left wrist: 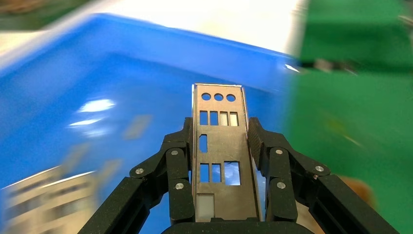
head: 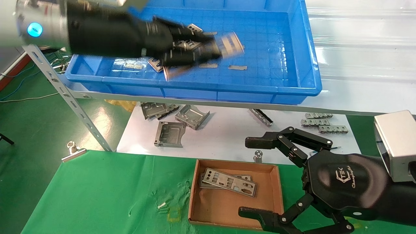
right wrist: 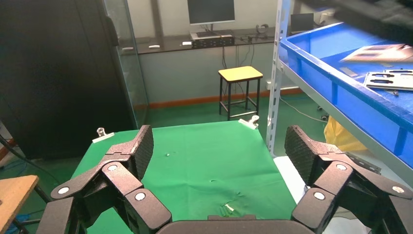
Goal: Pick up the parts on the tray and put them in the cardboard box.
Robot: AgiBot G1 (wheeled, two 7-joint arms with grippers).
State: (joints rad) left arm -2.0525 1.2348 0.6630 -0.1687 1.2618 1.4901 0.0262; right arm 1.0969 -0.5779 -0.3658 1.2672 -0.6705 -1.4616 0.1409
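i'm clamping my left gripper [left wrist: 221,146] on a part [left wrist: 221,151] over the tray [head: 308,65] — probably thin-edged, it could slip before the cardboard box [head: 276,191].

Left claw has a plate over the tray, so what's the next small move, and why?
Probably carry the thin perforated silver metal plate toward the shallow brown cardboard box: the left claw grips it above the big blue plastic tray, and the right claw sits open beside the box.

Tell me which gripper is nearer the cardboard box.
Right. The right gripper hangs open just beside the cardboard box, at its right edge. The left gripper is far off over the tray, shut on a plate.
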